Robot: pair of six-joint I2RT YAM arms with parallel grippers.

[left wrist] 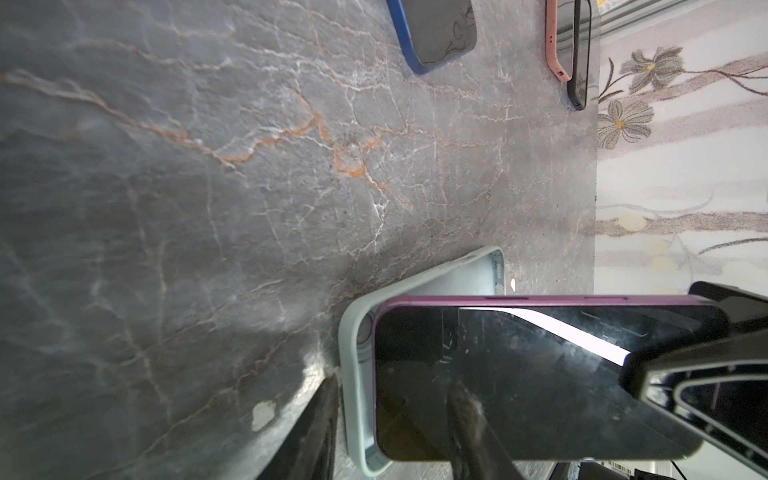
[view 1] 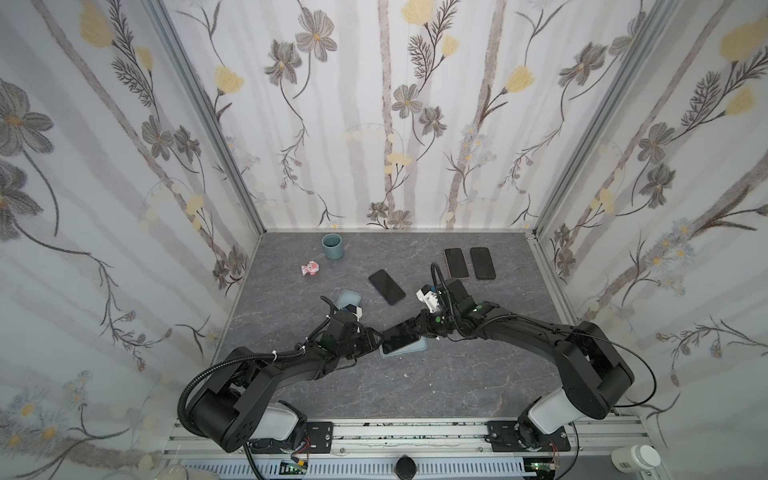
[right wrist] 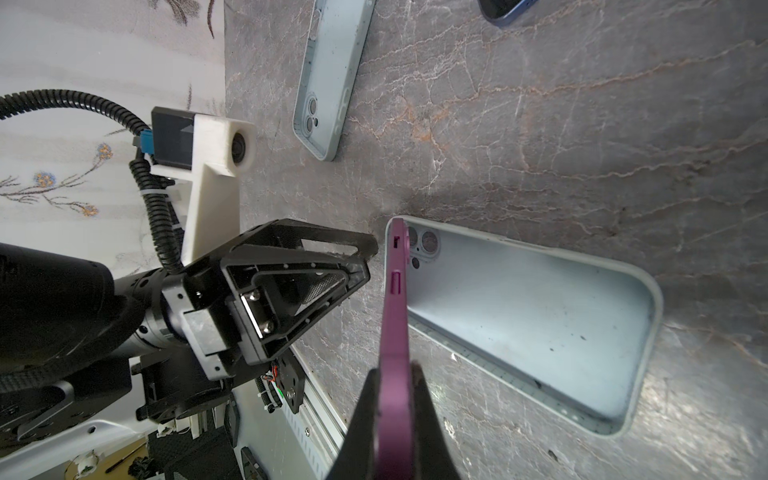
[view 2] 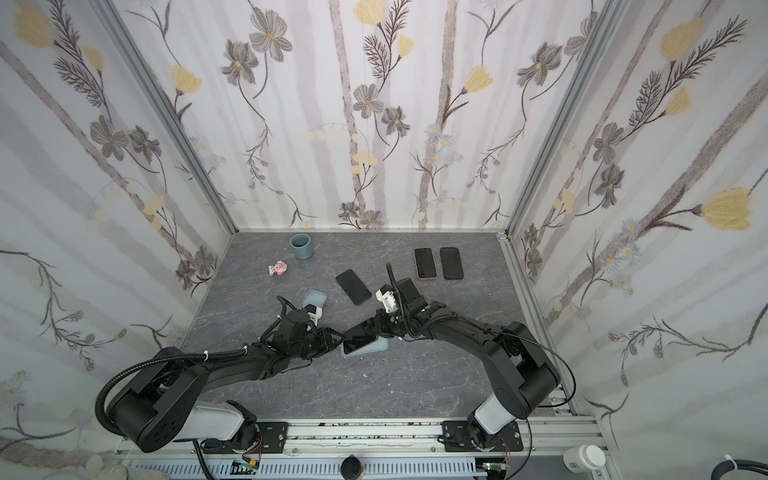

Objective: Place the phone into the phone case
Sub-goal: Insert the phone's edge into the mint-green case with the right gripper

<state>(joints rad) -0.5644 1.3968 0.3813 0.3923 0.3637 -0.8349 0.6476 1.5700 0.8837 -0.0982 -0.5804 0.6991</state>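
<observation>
Right gripper (view 1: 417,328) is clamped tight on the purple-edged phone (view 1: 399,336). I have it tilted over the pale blue phone case (right wrist: 540,307), centre of both top views, low end at the case's camera holes. Left gripper (view 1: 376,336) sits partly open just beside that end, gripping nothing.

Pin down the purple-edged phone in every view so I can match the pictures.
Top view: purple-edged phone, tilted, near the picture's middle.
Top view: purple-edged phone, same pose, a little left of the middle.
Left wrist: its dark screen up close, over the case's rim.
Right wrist: edge-on, a purple strip beside the case's camera cut-outs.
Shared landmark: the pale blue case beneath it.
</observation>
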